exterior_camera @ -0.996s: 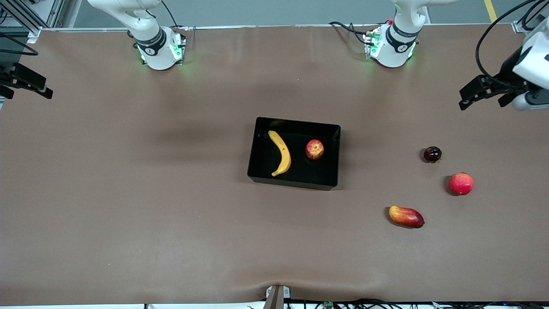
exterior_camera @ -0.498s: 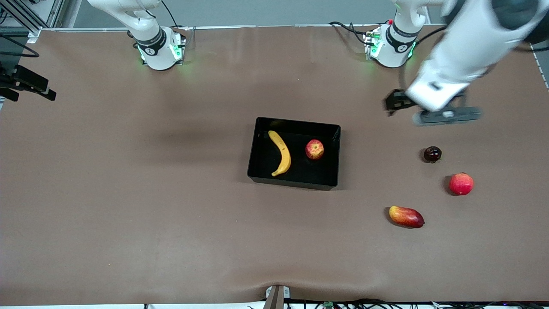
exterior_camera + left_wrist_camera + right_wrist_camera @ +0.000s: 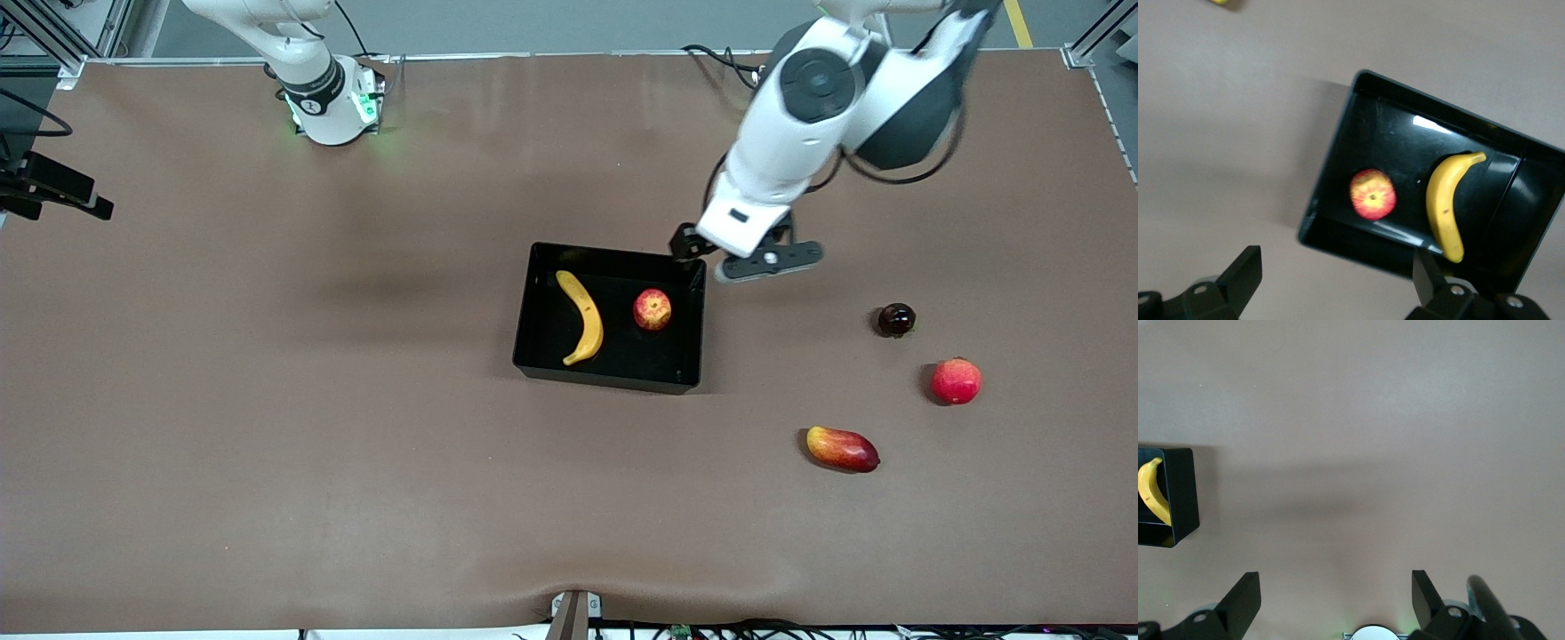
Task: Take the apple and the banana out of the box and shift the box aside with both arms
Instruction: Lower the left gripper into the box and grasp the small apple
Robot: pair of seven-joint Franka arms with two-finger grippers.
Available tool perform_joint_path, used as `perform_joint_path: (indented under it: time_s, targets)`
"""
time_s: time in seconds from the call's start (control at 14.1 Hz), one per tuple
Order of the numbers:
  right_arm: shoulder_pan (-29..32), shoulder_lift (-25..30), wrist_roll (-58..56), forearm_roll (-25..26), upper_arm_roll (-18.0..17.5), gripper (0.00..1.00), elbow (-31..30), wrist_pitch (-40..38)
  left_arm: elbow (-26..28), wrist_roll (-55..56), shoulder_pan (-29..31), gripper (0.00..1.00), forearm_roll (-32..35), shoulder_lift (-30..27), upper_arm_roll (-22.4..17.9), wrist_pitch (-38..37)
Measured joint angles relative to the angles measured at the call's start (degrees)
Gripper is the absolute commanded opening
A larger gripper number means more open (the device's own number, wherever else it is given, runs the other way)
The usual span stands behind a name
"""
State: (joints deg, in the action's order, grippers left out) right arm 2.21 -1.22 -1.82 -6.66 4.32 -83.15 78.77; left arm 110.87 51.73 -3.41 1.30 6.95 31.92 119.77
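The black box stands mid-table. A yellow banana and a red-yellow apple lie apart inside it. My left gripper hangs open and empty over the box's corner at the left arm's end. In the left wrist view the box, apple and banana show past the open left gripper. My right gripper waits open and empty at the right arm's end of the table. The right wrist view shows the open right gripper over bare table, with the box's end and the banana far off.
Three other fruits lie toward the left arm's end: a dark round fruit, a plain red round fruit, and an oblong red-yellow mango-shaped fruit nearest the front camera. The brown table surrounds the box.
My left arm has swung in from the table's end to above the box's corner. The right gripper has barely moved. The fruits and box have not moved.
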Motion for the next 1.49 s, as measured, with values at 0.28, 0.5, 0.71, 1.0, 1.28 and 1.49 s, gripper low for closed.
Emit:
perform_joint_path:
  time_s: [0.28, 0.5, 0.71, 1.0, 1.28, 1.49]
  targets:
    - [-0.21, 0.0, 0.0, 0.0, -0.41, 1.0, 0.12, 0.02, 5.13, 12.58, -3.6, 1.0, 1.92, 3.67, 0.07, 8.34]
    - [-0.21, 0.01, 0.0, 0.02, -0.47, 1.0, 0.2, 0.02, 5.36, 21.77, -4.88, 1.0, 9.38, 8.8, 0.07, 9.41]
    - [-0.34, 0.01, -0.01, 0.1, -0.6, 1.0, 0.23, 0.02, 5.34, 27.81, -5.73, 1.0, 14.68, 14.36, 0.06, 13.15]
    - [-0.39, 0.01, -0.01, 0.1, -0.72, 1.0, 0.23, 0.02, 5.27, 31.88, -5.78, 1.0, 20.66, 19.41, 0.01, 18.53]
    - [-0.39, -0.29, -0.01, 0.11, -0.72, 1.0, 0.22, 0.02, 5.17, 32.35, -5.48, 1.0, 24.21, 23.17, -0.41, 21.89]
    - [-0.37, -0.46, -0.01, 0.15, -0.69, 1.0, 0.22, 0.02, 5.09, 32.64, -5.48, 0.65, 24.48, 25.36, -0.54, 24.2]
